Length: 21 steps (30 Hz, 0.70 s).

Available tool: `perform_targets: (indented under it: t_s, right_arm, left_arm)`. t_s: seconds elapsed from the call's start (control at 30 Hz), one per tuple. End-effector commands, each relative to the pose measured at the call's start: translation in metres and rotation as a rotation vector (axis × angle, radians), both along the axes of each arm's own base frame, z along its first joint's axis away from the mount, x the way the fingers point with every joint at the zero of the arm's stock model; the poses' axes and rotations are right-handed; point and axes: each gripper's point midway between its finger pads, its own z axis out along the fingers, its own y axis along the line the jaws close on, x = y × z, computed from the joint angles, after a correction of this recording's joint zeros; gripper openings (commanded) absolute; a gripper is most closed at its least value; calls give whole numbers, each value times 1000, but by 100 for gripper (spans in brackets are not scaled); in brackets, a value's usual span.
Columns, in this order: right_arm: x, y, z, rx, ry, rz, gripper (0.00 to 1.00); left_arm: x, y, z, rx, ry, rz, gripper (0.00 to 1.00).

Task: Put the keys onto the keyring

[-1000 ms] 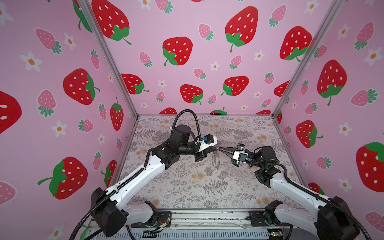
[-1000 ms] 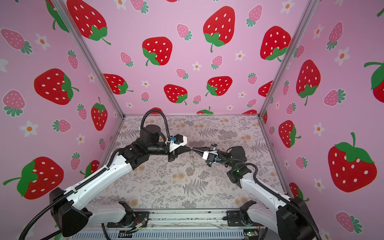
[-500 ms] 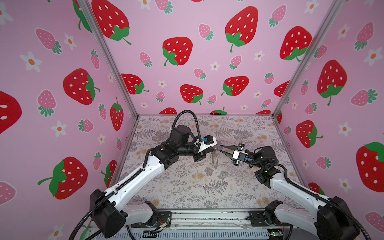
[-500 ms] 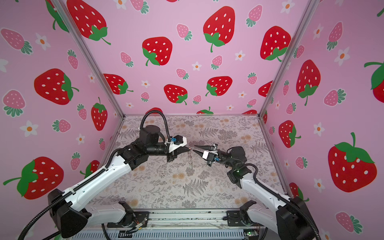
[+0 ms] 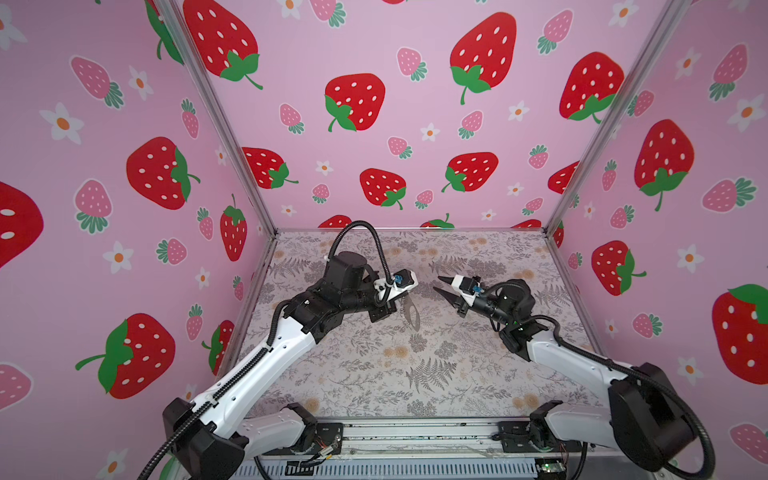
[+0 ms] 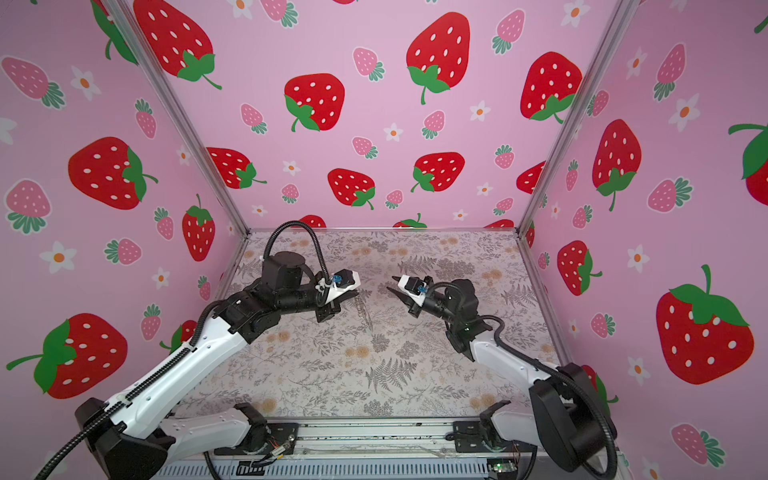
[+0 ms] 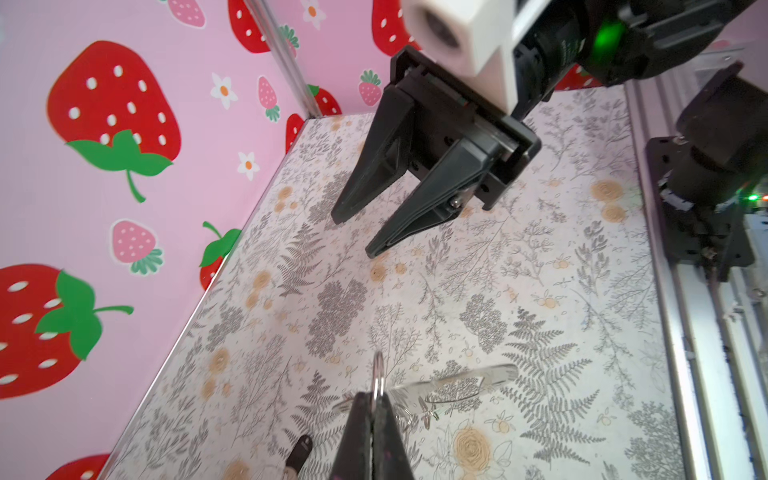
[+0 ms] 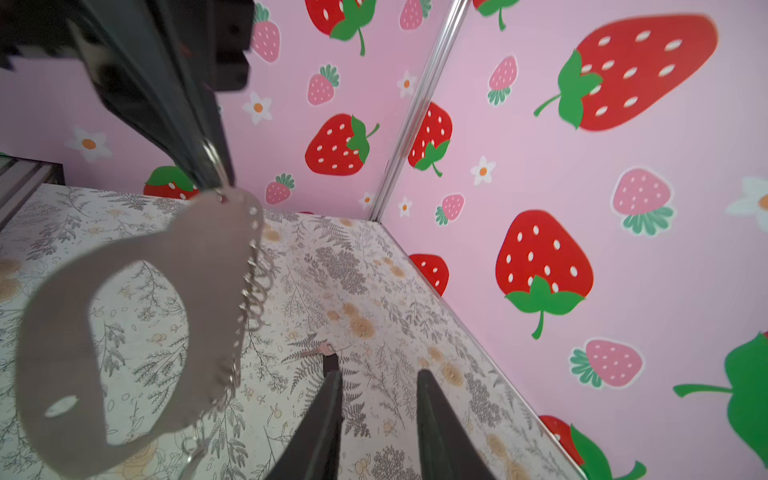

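Both top views: high front, looking down over whole table point(image 5: 415, 374). Wrist views: close, low, facing each other.

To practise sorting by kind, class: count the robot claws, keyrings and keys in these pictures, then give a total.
Claws: 2, the left claw and the right claw
Keyring: 1, hanging from the left claw
Keys: 2, a silver key and a black-headed key
Total: 5
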Motion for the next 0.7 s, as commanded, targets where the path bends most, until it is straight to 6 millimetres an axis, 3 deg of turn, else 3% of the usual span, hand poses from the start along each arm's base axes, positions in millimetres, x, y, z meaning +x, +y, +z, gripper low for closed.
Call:
perform_targets:
  t_s: [0.0, 0.17, 0.5, 0.67]
  right_arm:
    - [23, 15, -37, -74, 189, -15, 31]
    - [53, 53, -93, -229, 319, -41, 31]
    - [95, 131, -155, -375, 568, -45, 33]
    - [103, 160, -170, -358, 631, -52, 34]
  left_arm:
    - [1, 30, -11, 77, -7, 86, 0]
    - [3, 65, -22, 110, 10, 189, 0]
    - [5, 119, -21, 154, 17, 337, 0]
    - [8, 128, -20, 134, 27, 363, 0]
